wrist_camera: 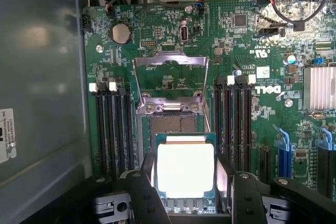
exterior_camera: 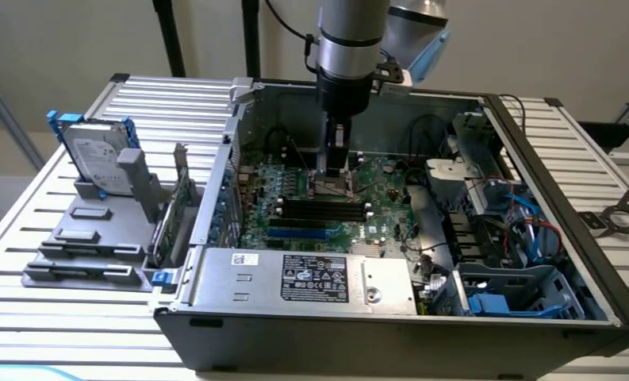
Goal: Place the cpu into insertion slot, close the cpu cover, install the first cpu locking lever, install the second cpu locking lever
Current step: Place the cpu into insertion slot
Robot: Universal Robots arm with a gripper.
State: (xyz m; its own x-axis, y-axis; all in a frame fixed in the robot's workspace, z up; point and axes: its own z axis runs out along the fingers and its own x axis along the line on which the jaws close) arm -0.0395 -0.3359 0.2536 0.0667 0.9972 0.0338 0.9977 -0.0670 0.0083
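My jaws pinch the cpu [wrist_camera: 185,169] by its edges, level, close over the insertion slot [wrist_camera: 173,124], whose cpu cover [wrist_camera: 170,59] stands open for entry.

Silvery square cpu [wrist_camera: 185,167] level over dark insertion slot [wrist_camera: 173,124], silver cpu cover [wrist_camera: 170,60] raised open.

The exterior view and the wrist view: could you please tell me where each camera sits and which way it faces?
Exterior view: off the arm, above the open computer case, looking down into it; the arm and claw reach to the motherboard.
Wrist view: on the wrist, looking along the fingers, which grip the cpu at the insertion slot.
Shared: motherboard, black memory slots.
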